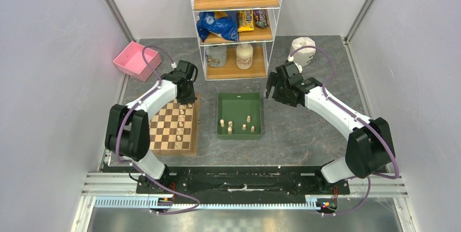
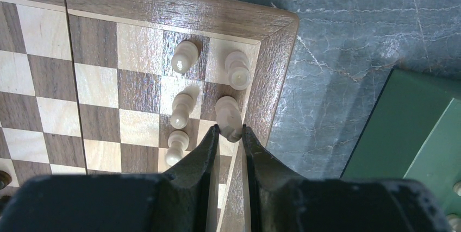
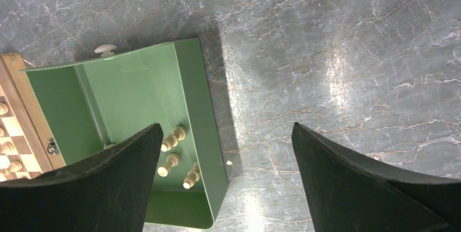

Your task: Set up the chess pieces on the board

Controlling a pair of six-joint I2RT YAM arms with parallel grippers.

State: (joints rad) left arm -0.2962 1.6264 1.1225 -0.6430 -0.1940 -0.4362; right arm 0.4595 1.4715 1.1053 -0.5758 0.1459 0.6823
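Observation:
The board (image 1: pixel 190 148) lies at the left, with pale chess pieces (image 1: pixel 180 125) standing on it. My left gripper (image 1: pixel 188 99) hangs over its far right corner. In the left wrist view that gripper (image 2: pixel 229 130) is shut on a cream piece (image 2: pixel 228 113) above the board's (image 2: pixel 163 9) edge squares. Four more cream pieces (image 2: pixel 184 56) stand close by. My right gripper (image 1: pixel 270 92) is open and empty, above the table just right of the green tray (image 1: pixel 239 94). The right wrist view shows this gripper (image 3: pixel 226 126) spanning the tray's wall (image 3: pixel 202 112), with cream pieces (image 3: pixel 173 139) inside.
A wire shelf rack (image 1: pixel 236 20) with jars and snack bags stands at the back centre. A pink bin (image 1: pixel 137 61) sits at the back left. A white roll (image 1: pixel 303 50) stands at the back right. Grey walls close both sides.

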